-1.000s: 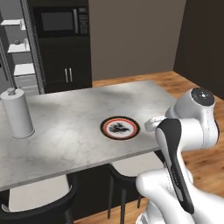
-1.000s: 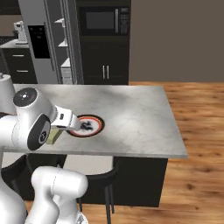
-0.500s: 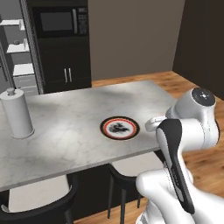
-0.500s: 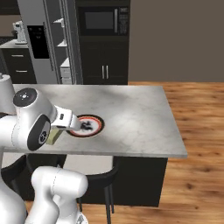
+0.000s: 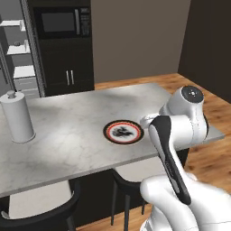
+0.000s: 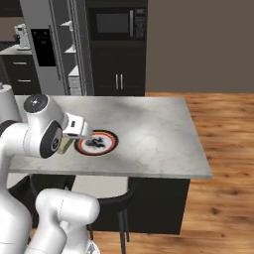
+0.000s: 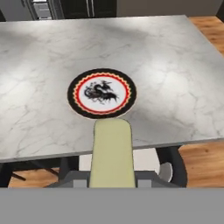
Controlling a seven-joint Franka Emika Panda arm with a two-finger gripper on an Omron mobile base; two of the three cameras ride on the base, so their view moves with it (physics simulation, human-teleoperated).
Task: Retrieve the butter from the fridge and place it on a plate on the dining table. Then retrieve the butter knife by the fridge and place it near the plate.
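**Butter in the claw, short of the plate**

Claw [image 7: 112, 183]: pinching the butter [image 7: 112, 153] at its near end. Fingertips are mostly hidden under the stick in the hand view; the stick projects forward from between them, its rounded far end reaching past the near edge of the surface [image 7: 183, 65]. In the right base view a pale block shows beside the wrist, at the near long edge.

Handling, as a judgement: a light, small stick, likely soft and a bit greasy. A hard squeeze would dent it; a loose one could let it slip or pivot, since the hold is at one end. A grip nearer the middle, across the narrow sides, would be steadier.

Plate [image 7: 102, 92]: flat on the surface, just beyond the butter's tip, a little in from the near edge, roughly midway along it. Nothing lies on it.

Further out: paper towel roll [image 5: 17, 116] upright toward the left end of the surface, well apart from the plate. Fridge [image 6: 49, 47] behind the surface, door open, white shelves showing.
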